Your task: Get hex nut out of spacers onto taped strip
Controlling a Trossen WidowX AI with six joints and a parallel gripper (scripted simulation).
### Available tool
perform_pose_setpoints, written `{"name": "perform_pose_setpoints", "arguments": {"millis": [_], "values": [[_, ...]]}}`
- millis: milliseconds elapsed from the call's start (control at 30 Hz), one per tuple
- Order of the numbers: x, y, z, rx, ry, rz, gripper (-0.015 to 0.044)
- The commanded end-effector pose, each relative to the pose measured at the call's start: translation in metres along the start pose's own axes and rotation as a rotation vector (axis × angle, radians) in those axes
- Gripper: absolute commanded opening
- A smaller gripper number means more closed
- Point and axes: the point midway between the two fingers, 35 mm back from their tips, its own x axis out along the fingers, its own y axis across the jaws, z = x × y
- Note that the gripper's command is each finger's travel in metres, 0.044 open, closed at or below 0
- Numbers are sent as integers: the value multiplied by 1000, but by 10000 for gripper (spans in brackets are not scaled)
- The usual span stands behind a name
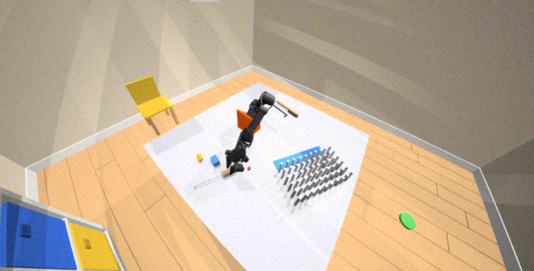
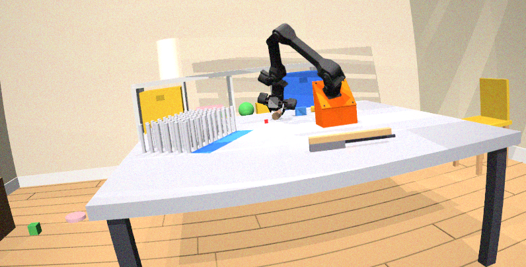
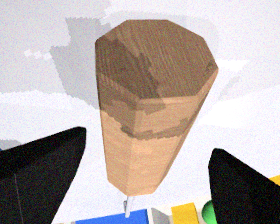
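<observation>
A tool with a wooden handle [image 1: 226,172] [image 2: 276,115] [image 3: 153,120] and a thin metal rod [image 1: 207,182] [image 3: 128,206] lies on the table, its rod pointing away from the spacers. My gripper [image 1: 235,171] [image 2: 277,110] [image 3: 148,147] is partly open over the handle. In the wrist view the handle stands between the fingertips, with a gap on each side. The metal spacers [image 1: 297,200] [image 2: 142,140] stand upright in rows. The blue taped strip [image 1: 277,164] [image 2: 209,149] lies along their near side. The nut cannot be made out in any view.
A small red cube [image 1: 249,168] [image 2: 265,121] lies close to the gripper. A blue block [image 1: 215,160] [image 2: 300,111] and a small yellow tool [image 1: 200,156] lie beyond it. A wooden bar [image 1: 286,107] [image 2: 349,135] and a black rod [image 2: 369,139] lie beyond the orange base [image 1: 244,121] [image 2: 336,116].
</observation>
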Motion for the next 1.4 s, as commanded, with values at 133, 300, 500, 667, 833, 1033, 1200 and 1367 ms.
{"name": "perform_pose_setpoints", "arguments": {"millis": [133, 300, 500, 667, 833, 1033, 1200, 1367], "values": [[6, 4, 6, 3, -5, 0, 228], [6, 4, 6, 3, -5, 0, 155], [3, 2, 4, 16, -2, -8, 76], [-16, -10, -12, 47, 6, -27, 0], [-37, -22, -29, 39, 8, -22, 0], [-79, -37, -59, 20, 8, -11, 0], [-118, -43, -83, 4, 7, 0, 0], [-130, -43, -90, 0, 6, 3, 0]]}}
